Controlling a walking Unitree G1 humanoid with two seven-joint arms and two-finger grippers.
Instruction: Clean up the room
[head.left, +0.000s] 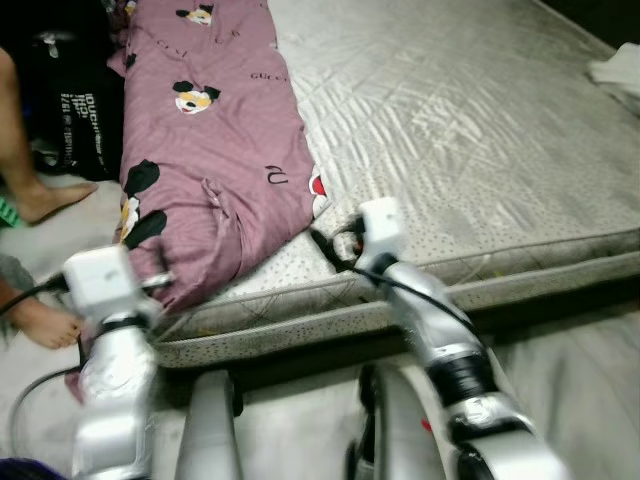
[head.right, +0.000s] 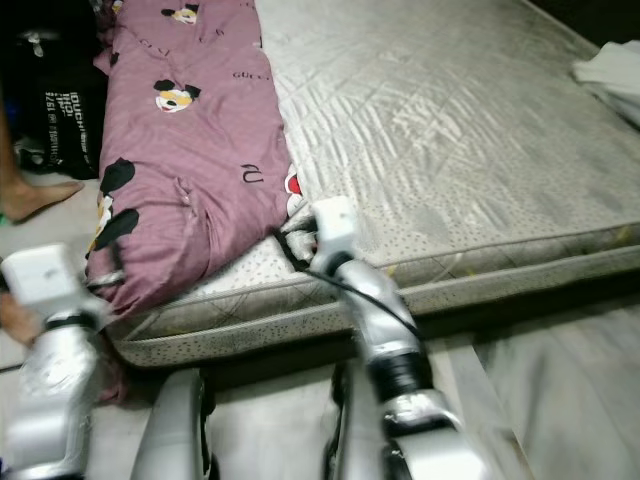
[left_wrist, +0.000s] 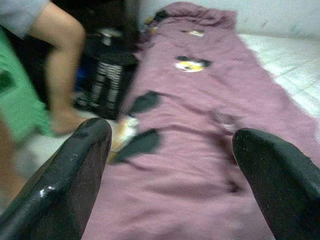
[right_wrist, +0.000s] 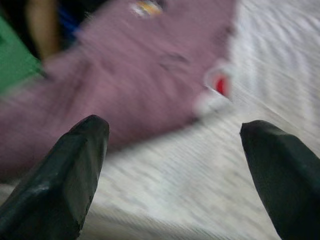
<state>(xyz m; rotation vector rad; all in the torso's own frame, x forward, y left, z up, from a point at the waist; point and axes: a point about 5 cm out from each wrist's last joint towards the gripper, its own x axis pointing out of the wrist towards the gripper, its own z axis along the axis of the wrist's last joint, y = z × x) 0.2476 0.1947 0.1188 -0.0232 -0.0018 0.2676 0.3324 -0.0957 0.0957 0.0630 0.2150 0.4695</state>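
One rumpled mauve cartoon-print blanket (head.left: 215, 150)

Ahead of both grippers, the mauve cartoon-print blanket (head.left: 215, 150) is looking like soft matt cloth; the quilted mattress (head.left: 450, 140) is showing a faint satin sheen.

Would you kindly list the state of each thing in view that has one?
Pink blanket: spread lengthwise along the mattress's left side, wrinkled, unfolded.
Mattress: bare, no sheet.
Left gripper: jaws open, empty, facing the blanket.
Right gripper: jaws open, empty, over the mattress edge by the blanket corner.
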